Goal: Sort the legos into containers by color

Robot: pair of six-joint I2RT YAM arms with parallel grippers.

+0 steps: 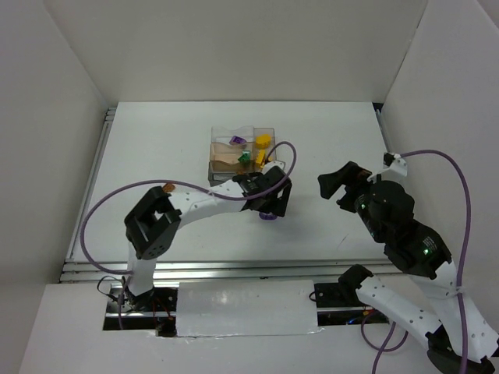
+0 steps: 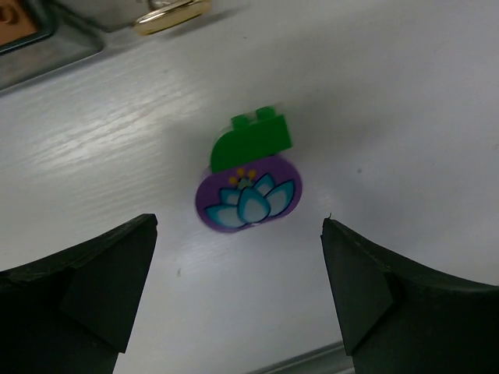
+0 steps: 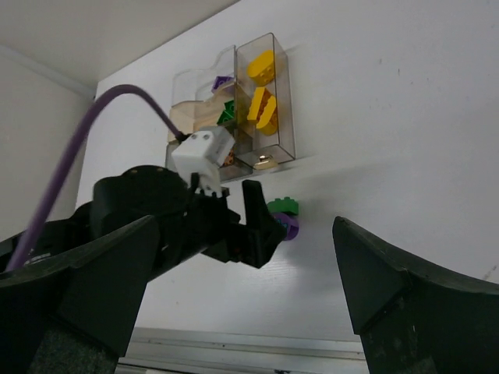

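Desk (image 1: 156, 132) work looks nearly done. Containers (image 1: 226, 134) hold yellow, green and purple legos (image 3: 261, 66). Left gripper (image 1: 274, 207) is wide open, empty, straddling one of the loose pieces I spot: purple flower lego (image 2: 246, 187), just beside the containers. Right gripper (image 1: 334, 187) open, empty, apart.

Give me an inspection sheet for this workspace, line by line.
Surface: white table.
Job's things: containers hold yellow bricks, a green brick, a purple brick; lotus brick lies on the table outside them; small orange piece near the left arm.
Clutter: nothing seen.
Grippers: left gripper open, jaws either side of the lotus brick, not touching; right gripper open, empty.
Cables: purple cables loop from both arms.
Surroundings: white walls.
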